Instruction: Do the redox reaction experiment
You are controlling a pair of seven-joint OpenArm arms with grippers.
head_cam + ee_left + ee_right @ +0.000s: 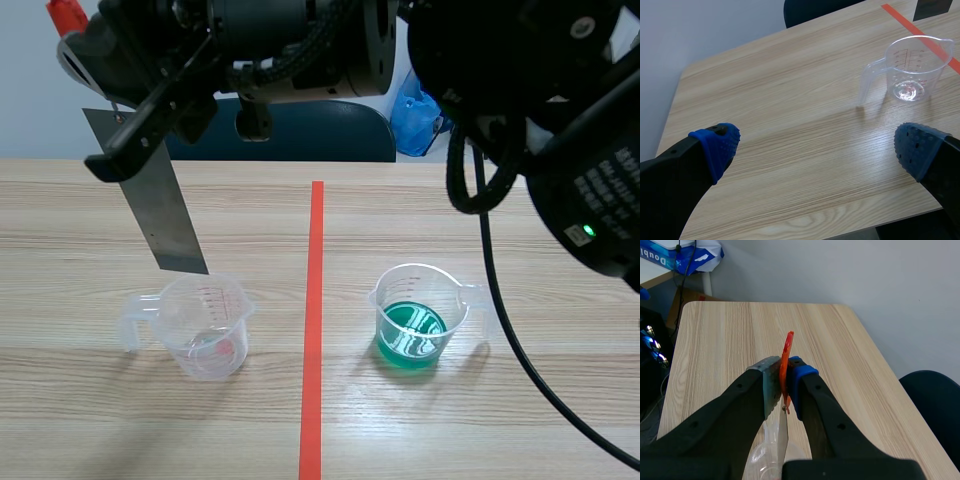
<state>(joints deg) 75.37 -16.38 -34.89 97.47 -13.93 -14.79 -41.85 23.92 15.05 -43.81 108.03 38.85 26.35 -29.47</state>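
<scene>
A grey metal strip point(160, 210) with an orange-red top point(66, 14) hangs tilted from my right gripper point(110, 130), which reaches across the top of the scene view and is shut on it. The strip's lower end sits just above the far rim of a clear measuring cup point(205, 325), left of the tape line. In the right wrist view, the strip point(783, 432) is edge-on between the pads point(802, 372), with the clear cup point(765, 455) below. A second cup point(415, 315) holding green liquid stands right of the line. My left gripper point(815, 147) is open above bare table, the clear cup point(912, 75) ahead of its right finger.
An orange-red tape line point(314, 320) runs down the table's middle. A dark blue chair point(290, 135) and a blue bag point(415, 115) stand behind the far edge. The table's left edge and corner point(687, 70) lie ahead of the left gripper.
</scene>
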